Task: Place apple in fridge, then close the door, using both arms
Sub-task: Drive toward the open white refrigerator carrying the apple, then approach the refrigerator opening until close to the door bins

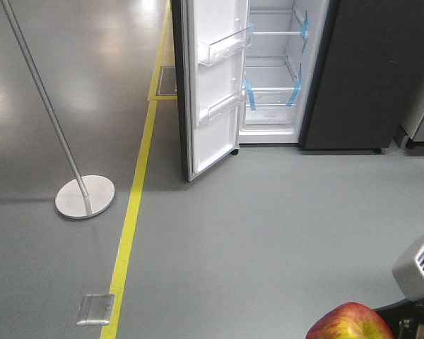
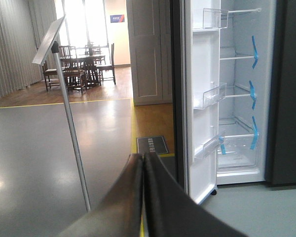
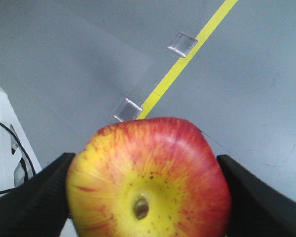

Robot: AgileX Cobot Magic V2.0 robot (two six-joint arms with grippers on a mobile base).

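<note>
— Where was the apple [image 3: 148, 177]?

— Clamped between the right fingers [image 3: 34, 197]. One dark pad pressed on each side of it, and its dimpled yellow end faced the wrist camera. It hung over the grey floor [image 1: 268, 233], well apart from the fridge [image 1: 367, 70]. In the front view only its top showed, at the bottom edge right of centre.

— And the left fingers [image 2: 126, 207]?

— Pressed flat together with nothing between them, pointing toward the open fridge.

— How did the fridge stand?

— At the far end of the floor, dark grey outside. Its open compartment was white inside, with glass shelves [image 1: 272, 88] and strips of blue tape [image 1: 249, 95]. The door [image 1: 212, 92] was swung wide open on the left side, showing its white liner. Clear plastic bins [image 1: 226, 44] hung on that liner.

— Anything else on the floor?

— A yellow line [image 1: 131, 212] ran from the near edge up toward the door's hinge side. A pole stand [image 1: 85, 196] with a round base sat left of that line. A small metal floor plate [image 1: 95, 309] lay just beside the line near the near edge.
</note>
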